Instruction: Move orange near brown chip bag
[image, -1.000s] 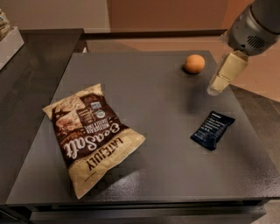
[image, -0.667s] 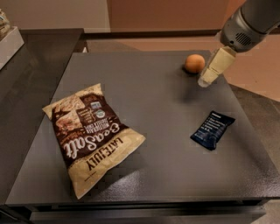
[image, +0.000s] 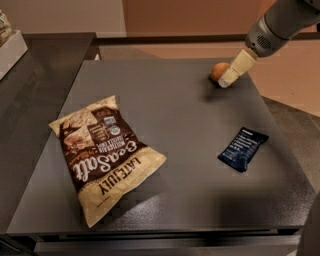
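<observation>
The orange (image: 218, 71) lies on the dark table (image: 175, 115) near its far right edge. The gripper (image: 227, 80) hangs from the arm at the upper right, and its cream fingers partly cover the orange's right side. The brown chip bag (image: 102, 155) with "Sea Salt" lettering lies flat at the front left, far from the orange.
A small dark navy bar wrapper (image: 243, 148) lies at the right of the table. A white object (image: 9, 47) stands at the far left on a darker counter. The table's right edge drops to a tan floor (image: 290, 75).
The gripper has moved left and away from me, to above the table near the orange. The orange, bag and wrapper have not moved.
</observation>
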